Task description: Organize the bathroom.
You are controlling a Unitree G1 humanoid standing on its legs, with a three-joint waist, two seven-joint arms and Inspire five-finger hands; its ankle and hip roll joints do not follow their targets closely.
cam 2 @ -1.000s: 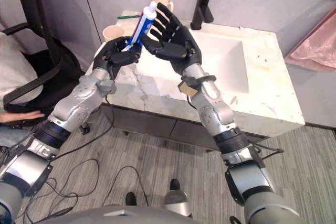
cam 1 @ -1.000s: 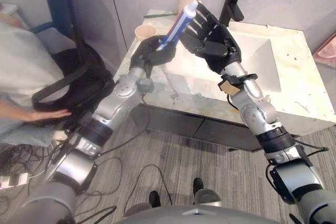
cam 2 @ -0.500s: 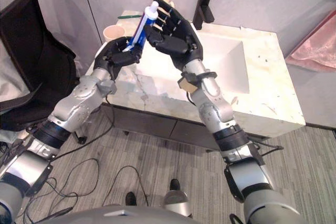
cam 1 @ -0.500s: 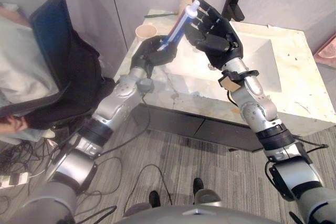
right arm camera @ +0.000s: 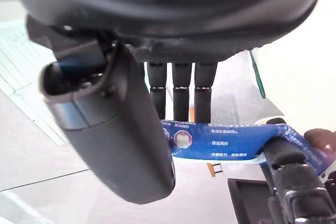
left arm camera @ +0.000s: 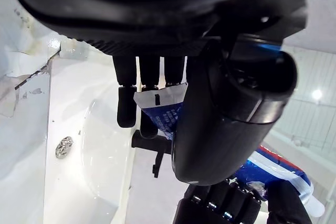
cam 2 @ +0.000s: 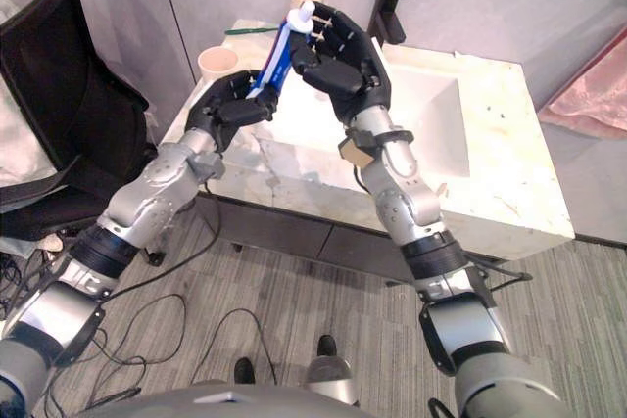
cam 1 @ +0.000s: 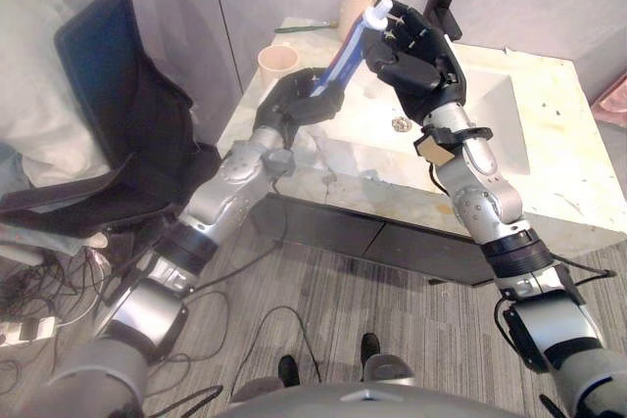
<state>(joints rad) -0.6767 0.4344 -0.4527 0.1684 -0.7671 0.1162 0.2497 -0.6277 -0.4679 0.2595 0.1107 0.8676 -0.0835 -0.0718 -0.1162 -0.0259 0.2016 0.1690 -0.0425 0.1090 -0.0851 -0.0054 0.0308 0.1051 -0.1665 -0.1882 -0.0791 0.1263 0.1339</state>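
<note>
Toothpaste tube (cam 2: 281,54), blue, white cap: print too small to read. Left hand (cam 2: 233,108) pinches its tail; right hand (cam 2: 338,56) apparently curled round cap end, above counter (cam 2: 490,183).

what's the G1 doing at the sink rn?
It holds a blue toothpaste tube up over the marble counter, between both hands. The left hand is curled round the tube's lower end, and the right hand closes on the capped upper end, looking like a handover. Two beige cups stand at the counter's back left, a green toothbrush lies between them, and a black faucet stands behind the basin.
</note>
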